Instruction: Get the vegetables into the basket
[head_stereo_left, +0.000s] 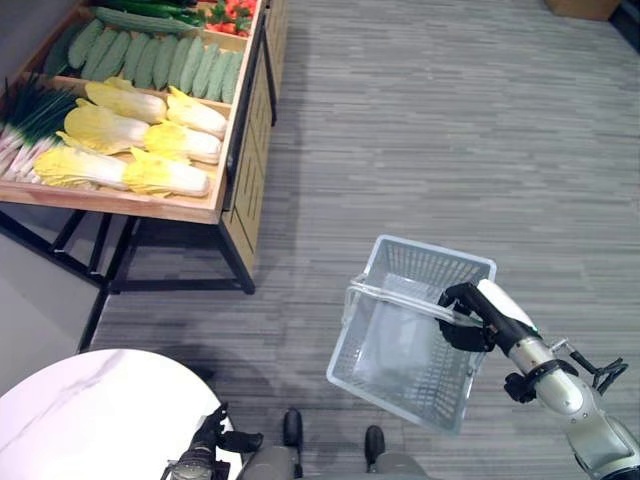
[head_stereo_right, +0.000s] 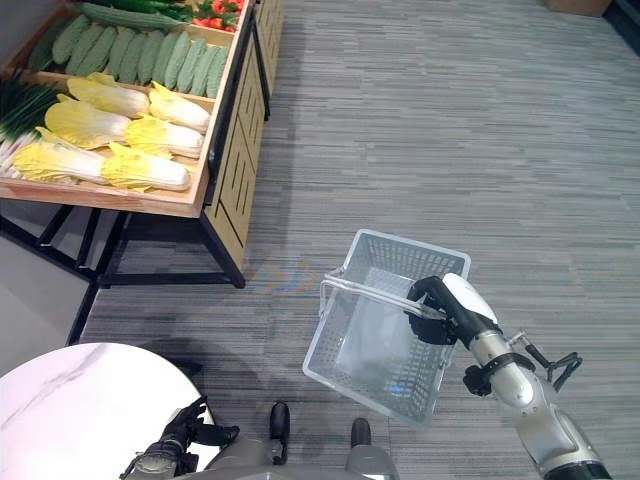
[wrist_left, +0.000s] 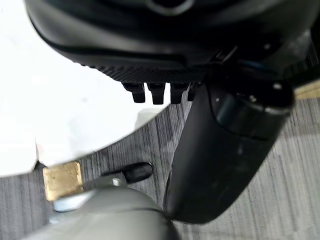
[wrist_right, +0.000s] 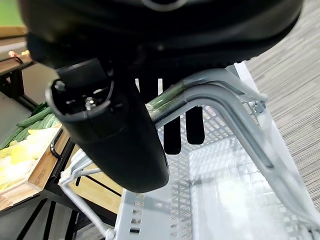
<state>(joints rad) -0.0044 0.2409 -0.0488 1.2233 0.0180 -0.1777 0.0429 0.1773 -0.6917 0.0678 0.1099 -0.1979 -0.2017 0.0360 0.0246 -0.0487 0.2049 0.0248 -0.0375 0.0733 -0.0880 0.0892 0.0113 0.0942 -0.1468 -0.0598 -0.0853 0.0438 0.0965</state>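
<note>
A pale plastic mesh basket hangs empty over the carpet, tilted. My right hand is shut on its handle, with fingers curled over the bars. The vegetables lie on a wooden stand at the upper left: yellow napa cabbages, pale green gourds, green onions, dark cucumbers and red peppers. My left hand hangs low beside a round white table, relaxed and holding nothing.
The round white table fills the lower left corner. The stand rests on black metal legs that reach out onto the grey carpet. Open carpet stretches between the stand and the basket.
</note>
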